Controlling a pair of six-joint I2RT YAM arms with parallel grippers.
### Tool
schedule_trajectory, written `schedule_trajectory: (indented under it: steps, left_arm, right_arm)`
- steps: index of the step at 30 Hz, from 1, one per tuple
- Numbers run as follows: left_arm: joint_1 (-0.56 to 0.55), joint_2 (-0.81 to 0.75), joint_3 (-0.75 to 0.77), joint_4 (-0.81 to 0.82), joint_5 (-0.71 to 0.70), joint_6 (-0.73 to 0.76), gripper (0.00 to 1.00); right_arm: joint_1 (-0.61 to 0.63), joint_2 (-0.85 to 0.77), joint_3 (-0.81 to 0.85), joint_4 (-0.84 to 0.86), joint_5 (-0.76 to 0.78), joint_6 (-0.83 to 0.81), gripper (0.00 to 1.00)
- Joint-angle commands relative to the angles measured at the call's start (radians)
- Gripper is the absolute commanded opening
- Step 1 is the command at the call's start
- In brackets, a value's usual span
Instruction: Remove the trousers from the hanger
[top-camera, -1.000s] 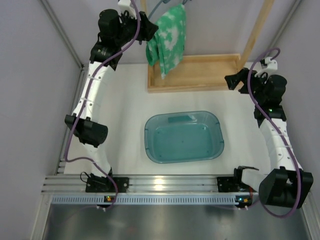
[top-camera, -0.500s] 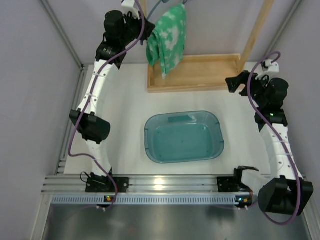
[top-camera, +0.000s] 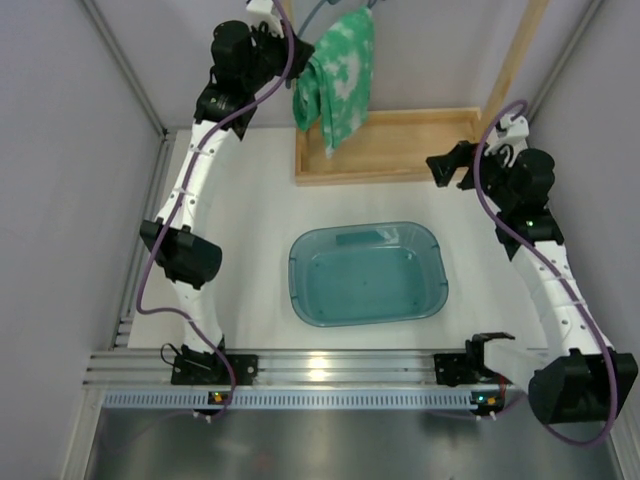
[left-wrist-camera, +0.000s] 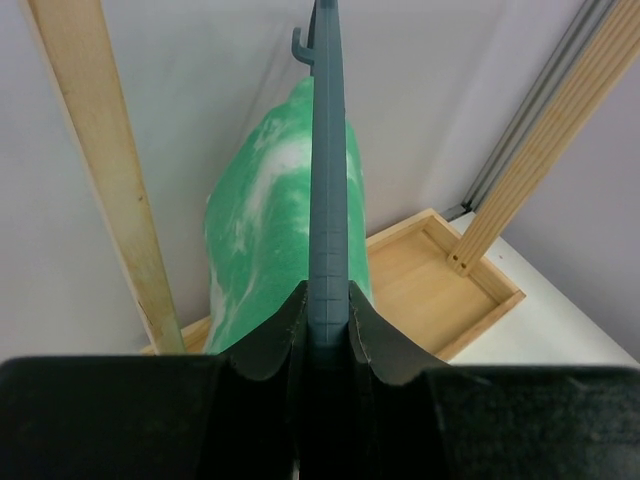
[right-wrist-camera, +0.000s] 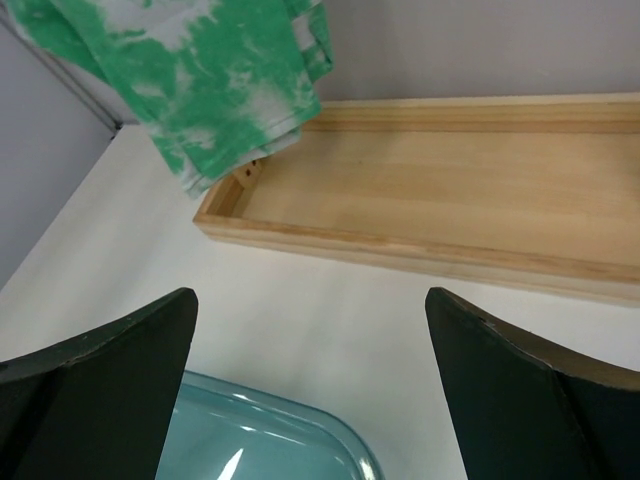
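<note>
Trousers (top-camera: 338, 75): green and white, draped over the hanger, hanging above the wooden tray's (right-wrist-camera: 450, 190) left end.
Hanger (left-wrist-camera: 327, 200): grey-blue rod, clamped in my left claw.
Left claw (left-wrist-camera: 327, 305): pinched tight on the hanger, just beside the cloth.
Right claw (right-wrist-camera: 310, 300): spread wide, holding nothing, over the surface (top-camera: 250, 220) between tray and teal basin (top-camera: 297, 285).

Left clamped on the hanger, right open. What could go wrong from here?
1. The left gripper pinches only the thin hanger edge; tugging the trousers may twist it in the jaws.
2. The open right gripper is well above and in front of the wooden rack base; reaching up, it may catch only the hem.
</note>
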Motion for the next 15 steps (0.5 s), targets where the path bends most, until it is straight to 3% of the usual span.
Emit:
schedule_trajectory:
  steps: [1,15]
  left_arm:
    - [-0.006,-0.084,0.023,0.205,-0.099,-0.020,0.00]
    - [-0.049,-0.137,-0.018,0.337,-0.192,0.009,0.00]
  right_arm:
    - [0.091,0.046,0.114,0.006,0.050,-0.081,0.99]
    - [0.128,0.020,0.150,-0.043,0.140,-0.098,0.99]
